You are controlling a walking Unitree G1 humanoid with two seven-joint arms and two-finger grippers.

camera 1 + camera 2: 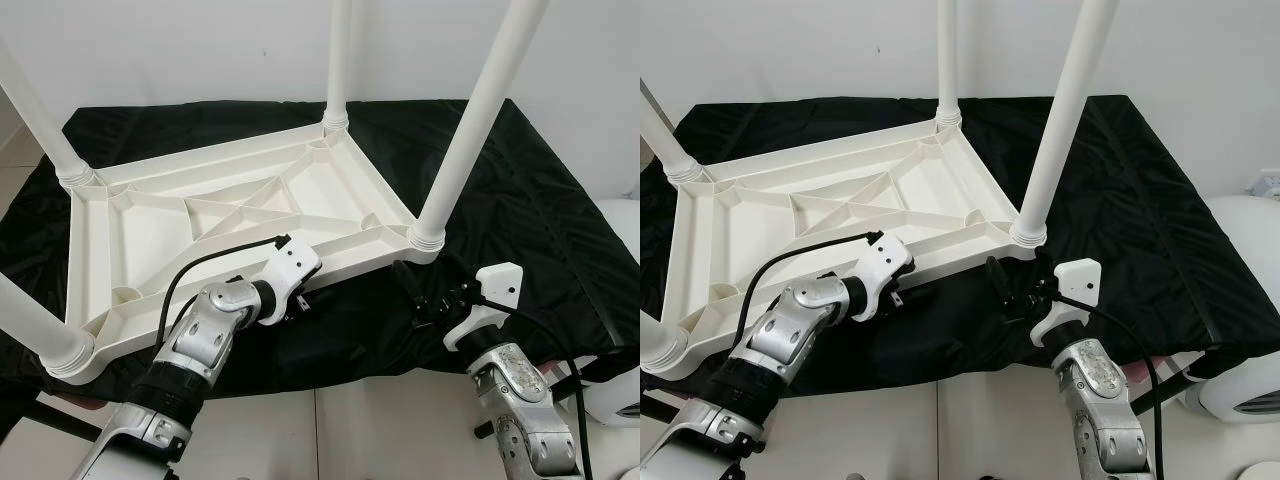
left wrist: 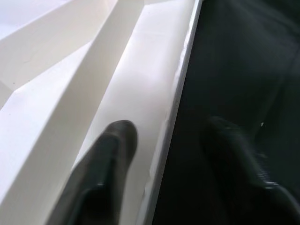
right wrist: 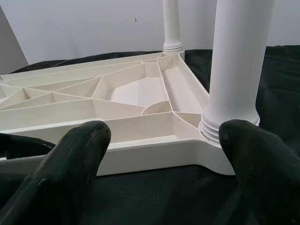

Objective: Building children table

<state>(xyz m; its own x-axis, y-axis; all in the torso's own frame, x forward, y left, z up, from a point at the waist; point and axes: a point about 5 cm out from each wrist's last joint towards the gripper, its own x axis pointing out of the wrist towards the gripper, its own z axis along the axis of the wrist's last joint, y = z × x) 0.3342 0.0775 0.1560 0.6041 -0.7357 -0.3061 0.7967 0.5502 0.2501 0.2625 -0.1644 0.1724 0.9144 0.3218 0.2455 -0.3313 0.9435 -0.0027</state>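
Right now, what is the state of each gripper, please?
Left gripper: open, fingers astride the tabletop's near rim.
Right gripper: open, holding nothing, near the corner leg.

We seem to be in a plain indoor room, perhaps a home, though little settles it. We see a bare white wall [image 1: 200, 50], a pale tiled floor [image 1: 350, 430] and a black cloth [image 1: 530, 200] spread as a work surface. On it lies an upturned white plastic children's table [image 1: 230, 210] with its legs up.
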